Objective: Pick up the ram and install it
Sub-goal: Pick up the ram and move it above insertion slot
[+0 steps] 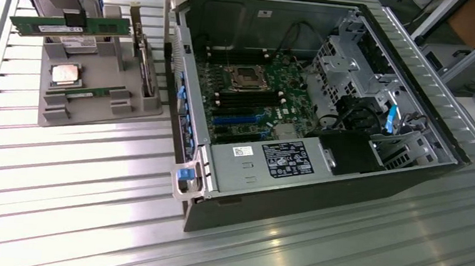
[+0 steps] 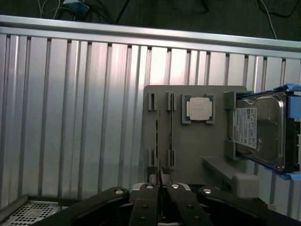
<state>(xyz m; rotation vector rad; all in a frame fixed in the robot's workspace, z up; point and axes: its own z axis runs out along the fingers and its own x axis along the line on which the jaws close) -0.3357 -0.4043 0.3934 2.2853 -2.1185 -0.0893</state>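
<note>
**Gripper.** In the exterior view the gripper point(image 1: 71, 20) hangs at 10 o'clock in the picture, above the far end of the grey holder point(image 1: 99, 73). The fingers point(image 1: 77, 15) are pinched on the ram point(image 1: 36, 26) near its mid-length. In the wrist view the gripper point(image 2: 160, 182) shows both fingertips closed on the thin edge of the ram point(image 2: 157, 141).

**Ram.** The green stick is held level and on edge, clear of the holder, with its white label facing the exterior camera. Its ends extend past the fingers toward 9 o'clock and 3 o'clock.

**Holder.** The holder rests on the ribbed metal table point(image 1: 75, 190).
- CPU chip point(image 1: 66, 74) point(image 2: 200, 108): seated flat in its pocket, at 6 o'clock from the held ram.
- Second ram stick point(image 1: 85, 91) point(image 2: 170, 132): standing on edge in its slot, at 6 o'clock from the CPU chip.
- Card with metal bracket point(image 1: 144, 64): standing upright along the holder edge nearest the case, at 3 o'clock from the CPU chip.
- Hard drive point(image 2: 263, 132): in a blue carrier beside the CPU chip.

**Computer case.** The open case point(image 1: 316, 204) lies at 3 o'clock from the holder, well apart from the gripper. The black memory slots point(image 1: 238, 98) on the motherboard point(image 1: 260, 112) lie at 12 o'clock and 6 o'clock from the CPU socket point(image 1: 246, 77).
</note>
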